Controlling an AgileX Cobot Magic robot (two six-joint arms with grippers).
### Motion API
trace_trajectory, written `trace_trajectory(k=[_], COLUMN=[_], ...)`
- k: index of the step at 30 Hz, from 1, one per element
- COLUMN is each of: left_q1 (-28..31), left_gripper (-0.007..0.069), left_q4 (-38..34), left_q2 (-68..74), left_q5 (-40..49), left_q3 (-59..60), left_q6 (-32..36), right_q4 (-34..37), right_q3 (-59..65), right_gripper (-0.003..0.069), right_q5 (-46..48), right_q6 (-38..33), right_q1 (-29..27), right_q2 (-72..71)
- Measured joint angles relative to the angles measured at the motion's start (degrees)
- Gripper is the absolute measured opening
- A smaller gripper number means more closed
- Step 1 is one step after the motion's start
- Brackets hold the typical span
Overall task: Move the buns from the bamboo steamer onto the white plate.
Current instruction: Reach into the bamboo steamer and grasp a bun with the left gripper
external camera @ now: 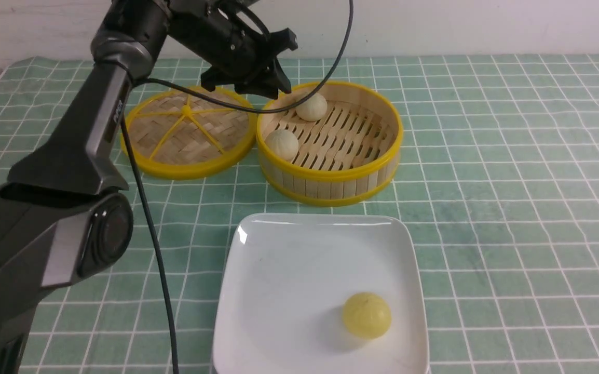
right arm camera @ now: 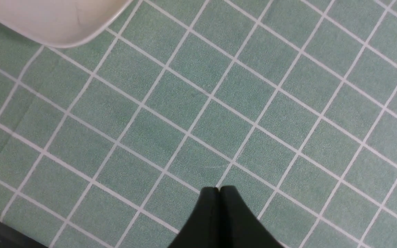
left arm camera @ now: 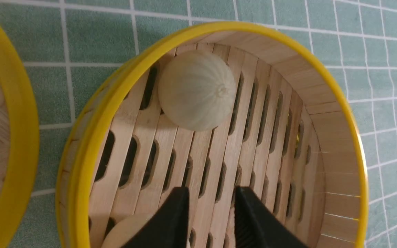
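Two off-white buns sit inside the steamer (external camera: 330, 174) at the middle of the bench (external camera: 512, 182), which is covered in a green checked cloth (external camera: 486, 130). The far bun (external camera: 311, 107) lies against the back wall, and the near bun (external camera: 282, 144) rests on the slatted floor by the left wall, apart from the first. The yellow bun (external camera: 367, 315) lies on the plate (external camera: 278, 270), toward its near right part. The plate sits in front of the steamer, closer to the robot. The flat lid (external camera: 188, 132) lies just left of the steamer, their rims almost touching. The left arm reaches over from the left, and the left end effector (external camera: 276, 91) hangs above the steamer's back left rim, close to the far bun. A black cable (external camera: 154, 244) loops from it down across the bench. From the wrist, the left end effector (left arm camera: 208, 196) shows its two black fingers (left arm camera: 176, 213) a narrow gap apart with nothing between them, only slats below. One bun is in full view ahead, and the edge of another shows beside one finger. The right end effector (right arm camera: 219, 194) is well above the bench at the near right, beyond a corner of the plate (right arm camera: 54, 20), its fingers pressed together over bare cloth.
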Motion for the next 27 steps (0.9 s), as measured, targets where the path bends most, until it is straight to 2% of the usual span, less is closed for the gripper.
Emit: trace_trajectory(k=[3, 6, 9, 17, 27], left_q1=[0.1, 0.1, -0.1, -0.3, -0.4], left_gripper=[0.0376, 0.0457, 0.0506, 0.0522, 0.0522], left_q4=[-0.3, -0.7, -1.5, -3.2, -1.8], left_q2=[1.6, 2.5, 3.0, 3.1, 3.2], left_q5=[0.0, 0.0, -0.1, -0.5, -0.8], left_q3=[0.0, 0.0, 0.0, -0.1, -0.2], left_q6=[-0.1, -0.2, 0.1, 2.4, 3.7], right_q4=[0.0, 0.0, -0.1, -0.1, -0.1], right_q3=[0.0, 0.0, 0.0, 0.0, 0.0], right_gripper=[-0.0005, -0.0004, -0.0002, 0.0001, 0.0005], right_q5=[-0.6, -0.6, -0.6, -1.4, -2.7], right_q6=[0.0, 0.0, 0.0, 0.0, 0.0], right_q1=[0.0, 0.0, 0.0, 0.0, 0.0], right_q2=[0.0, 0.0, 0.0, 0.0, 0.0])
